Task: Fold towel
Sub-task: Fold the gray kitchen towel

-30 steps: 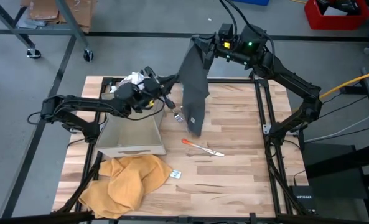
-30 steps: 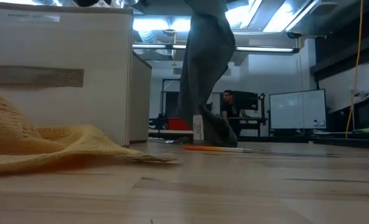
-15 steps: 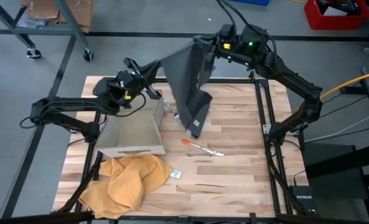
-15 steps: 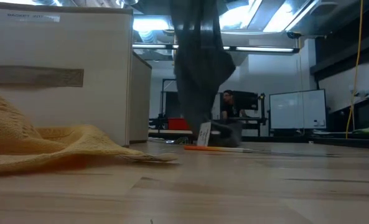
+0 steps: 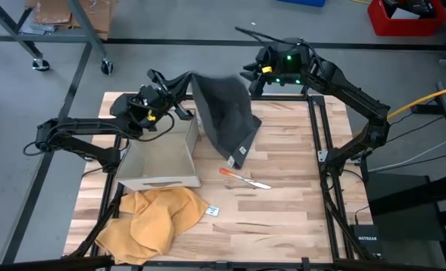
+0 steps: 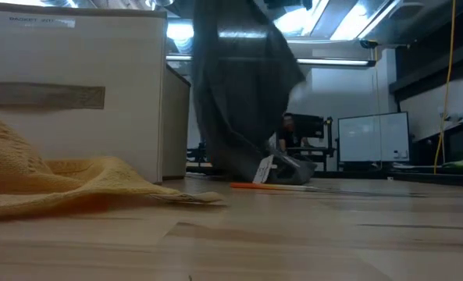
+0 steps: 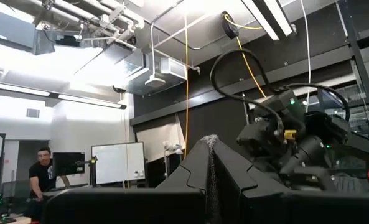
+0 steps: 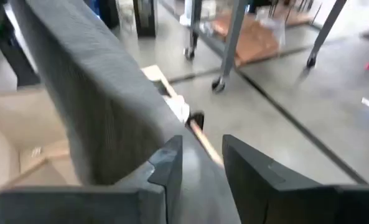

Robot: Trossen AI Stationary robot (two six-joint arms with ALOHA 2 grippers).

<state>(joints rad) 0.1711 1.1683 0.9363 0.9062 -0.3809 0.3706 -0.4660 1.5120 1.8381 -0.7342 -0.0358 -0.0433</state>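
Observation:
A dark grey towel point(image 5: 224, 113) hangs over the table's far middle from my left gripper point(image 5: 186, 80), which is shut on its top. In the low view the towel point(image 6: 239, 86) falls as a wide drape, and its lower end with a white label point(image 6: 266, 167) lies on the wood. My right gripper point(image 8: 201, 163) stands open at the far edge, just right of the towel's sagging top edge point(image 5: 234, 80), with nothing between its fingers. My left gripper pinches the towel's upper edge point(image 7: 212, 148) between its two shut fingers, at the top left corner point(image 5: 193, 78). The fingers slant upward from the table's left side. The towel hangs slack below them, its labelled lower end point(image 5: 235, 156) on the table.
A beige open box point(image 5: 159, 161) stands left of the towel. A crumpled yellow towel point(image 5: 153, 220) lies at the near left. An orange-handled tool point(image 5: 242, 178) and a small tag point(image 5: 213, 211) lie on the wood. A person sits in the room behind point(image 6: 287, 131).
My left gripper took the towel's top corner and rose toward the far left, spreading the cloth between both arms. My right gripper then tipped downward and let go, and the freed top edge has sagged. The towel now hangs from the left gripper alone.

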